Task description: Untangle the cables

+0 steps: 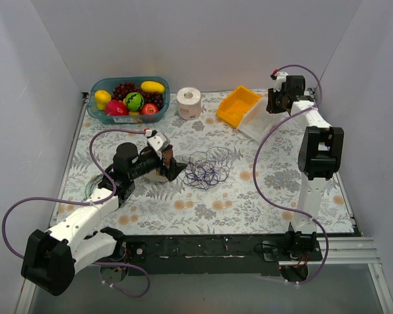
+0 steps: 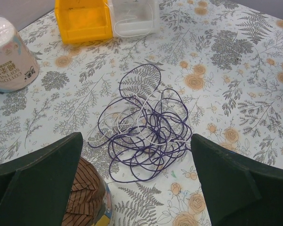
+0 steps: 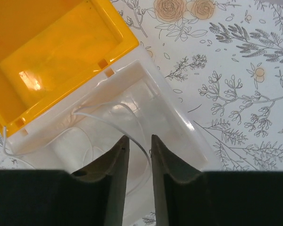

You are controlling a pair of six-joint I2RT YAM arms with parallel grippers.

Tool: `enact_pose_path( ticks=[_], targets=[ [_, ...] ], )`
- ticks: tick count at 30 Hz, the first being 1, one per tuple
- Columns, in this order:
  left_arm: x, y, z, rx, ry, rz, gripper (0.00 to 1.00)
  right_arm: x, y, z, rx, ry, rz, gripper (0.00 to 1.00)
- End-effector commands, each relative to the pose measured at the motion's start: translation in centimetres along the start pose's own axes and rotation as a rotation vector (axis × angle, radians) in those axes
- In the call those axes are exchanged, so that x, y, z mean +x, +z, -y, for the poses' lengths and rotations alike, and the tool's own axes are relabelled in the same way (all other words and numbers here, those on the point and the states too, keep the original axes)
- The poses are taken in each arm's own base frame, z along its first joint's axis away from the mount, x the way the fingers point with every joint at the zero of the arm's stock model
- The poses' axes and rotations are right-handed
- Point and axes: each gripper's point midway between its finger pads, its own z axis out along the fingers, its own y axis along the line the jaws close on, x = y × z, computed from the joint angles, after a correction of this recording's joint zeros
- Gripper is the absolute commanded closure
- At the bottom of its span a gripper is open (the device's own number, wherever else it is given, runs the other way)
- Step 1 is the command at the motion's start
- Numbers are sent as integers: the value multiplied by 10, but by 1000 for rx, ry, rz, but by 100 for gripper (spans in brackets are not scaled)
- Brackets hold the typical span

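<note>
The cables (image 1: pixel 207 170) lie as a loose tangle of thin purple loops in the middle of the flowered table. In the left wrist view the tangle (image 2: pixel 148 141) has a thin white wire (image 2: pixel 132 123) woven through it. My left gripper (image 1: pixel 172 165) sits just left of the tangle, well above the table. It is wide open and empty, its fingertips (image 2: pixel 205 150) flanking the tangle's near edge. My right gripper (image 1: pixel 276 101) hangs over the clear bin (image 3: pixel 179 113) at the back right. Its jaws (image 3: pixel 138 138) stand a narrow gap apart. A loose white wire (image 3: pixel 108 120) in the bin runs across that gap.
A yellow bin (image 1: pixel 238 106) adjoins the clear bin (image 1: pixel 257 123). A toilet roll (image 1: pixel 188 103) and a basket of toy fruit (image 1: pixel 130 98) stand at the back. A brown striped round object (image 2: pixel 87 190) lies under my left finger.
</note>
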Motion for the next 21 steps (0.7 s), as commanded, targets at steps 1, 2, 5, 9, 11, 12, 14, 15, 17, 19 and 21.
enact_pose_path(
  ticks=[1, 2, 5, 9, 11, 12, 14, 15, 17, 19, 21],
  targets=[
    [-5, -4, -2, -16, 23, 11, 2, -30, -18, 3, 24, -7, 56, 58],
    [-5, -4, -2, -16, 24, 11, 2, -33, -22, 3, 27, -11, 65, 54],
    [-5, -4, -1, -13, 21, 11, 2, -59, -44, -1, 29, -34, 138, 31],
    [-3, -4, 0, -11, -2, 6, 2, -105, -91, -25, 7, -84, 274, 8],
    [-1, -4, 3, 0, -31, 4, 2, -115, -107, -37, 9, -106, 308, 7],
    [3, -4, 4, 5, -41, -2, 2, -127, -126, -52, 10, -125, 346, 6],
    [4, -5, 8, 18, -56, 5, 2, -114, -132, -81, -25, -149, 326, 6],
    [8, -5, 9, 23, -63, 0, 2, -115, -148, -94, -37, -164, 342, 5],
    [9, -4, 12, 38, -64, 1, 2, -79, -144, -131, -115, -191, 270, 5],
    [9, -2, 13, 52, -61, 10, 2, -53, -154, -164, -232, -220, 225, 4],
    [12, 0, 17, 77, -79, 1, 3, -12, -158, -198, -352, -201, 147, 10]
  ],
)
